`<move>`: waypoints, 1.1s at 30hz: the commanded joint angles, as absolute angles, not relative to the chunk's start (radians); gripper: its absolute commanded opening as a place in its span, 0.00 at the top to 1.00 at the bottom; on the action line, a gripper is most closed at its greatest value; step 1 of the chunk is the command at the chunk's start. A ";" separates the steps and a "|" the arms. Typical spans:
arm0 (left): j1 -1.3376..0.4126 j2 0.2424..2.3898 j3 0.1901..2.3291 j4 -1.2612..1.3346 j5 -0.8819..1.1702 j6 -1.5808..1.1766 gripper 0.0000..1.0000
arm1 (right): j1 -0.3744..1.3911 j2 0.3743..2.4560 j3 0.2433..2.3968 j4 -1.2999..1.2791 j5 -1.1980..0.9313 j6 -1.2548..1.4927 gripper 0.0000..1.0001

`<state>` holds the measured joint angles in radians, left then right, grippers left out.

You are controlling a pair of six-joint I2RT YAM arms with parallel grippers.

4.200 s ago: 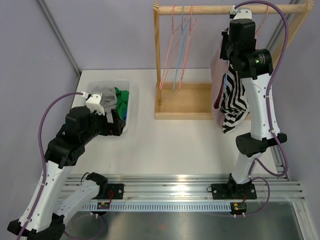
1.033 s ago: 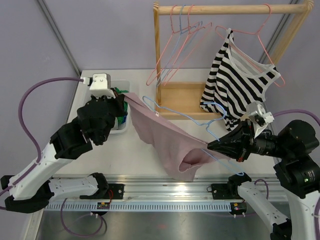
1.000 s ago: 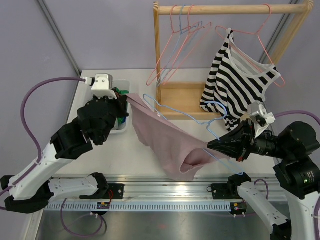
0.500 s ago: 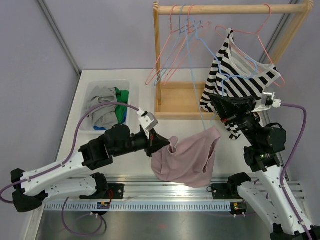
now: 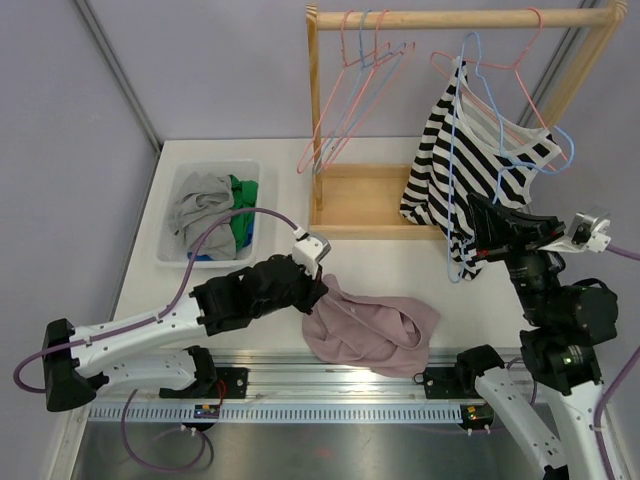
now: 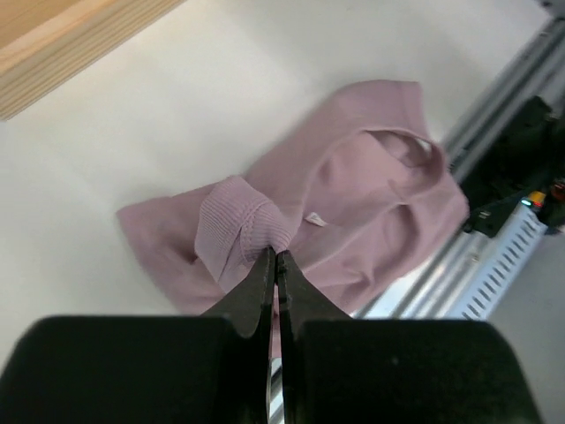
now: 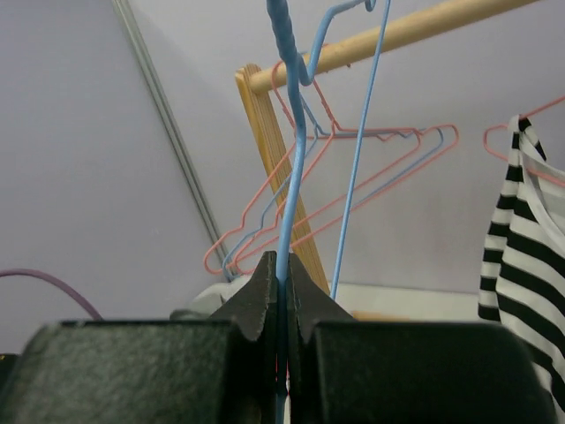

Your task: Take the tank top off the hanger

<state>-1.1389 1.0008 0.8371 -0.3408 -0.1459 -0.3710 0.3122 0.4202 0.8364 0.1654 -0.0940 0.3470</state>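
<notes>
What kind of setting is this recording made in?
Probably a robot lab test cell: plain partition walls, an aluminium mounting rail, and a wooden clothes rack on a white table.

Overhead you see the white table (image 5: pixel 380 265); the left wrist shares it, close. The right wrist looks up at the wooden rail (image 7: pixel 415 31).

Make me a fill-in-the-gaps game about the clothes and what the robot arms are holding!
1. The left fingers pinch a ___ top lying on the table.
2. The right fingers hold up a bare ___ hanger.
3. The hanging top on the rack has black and white ___.
4. The bin holds grey and ___ clothes.
Missing words: pink, blue, stripes, green.
</notes>
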 commanded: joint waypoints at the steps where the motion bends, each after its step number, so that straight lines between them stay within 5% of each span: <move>1: -1.141 1.014 0.919 -0.454 -0.379 -0.439 0.99 | 0.313 0.465 1.059 -0.385 -0.080 0.261 1.00; 3: -1.140 1.014 0.943 -0.483 -0.411 -0.442 0.95 | 0.311 0.495 1.101 -0.458 -0.077 0.259 1.00; 5: -1.140 1.005 0.951 -0.502 -0.416 -0.443 0.73 | 0.313 0.561 1.166 -0.529 -0.037 0.265 1.00; 7: -1.140 0.988 0.957 -0.514 -0.417 -0.446 0.39 | 0.313 0.679 1.241 -0.625 -0.006 0.267 1.00; 12: -1.141 0.947 0.965 -0.552 -0.420 -0.454 0.01 | 0.313 0.894 1.508 -0.696 0.072 0.255 1.00; 33: -1.143 0.799 0.899 -0.707 -0.462 -0.483 0.01 | 0.319 1.820 2.572 -0.988 0.147 0.150 1.00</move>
<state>-1.1389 0.8196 0.9165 -0.7189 -0.4358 -0.4698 0.3126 1.7519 2.4588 -0.9257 0.1192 0.1814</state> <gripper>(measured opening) 0.987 0.032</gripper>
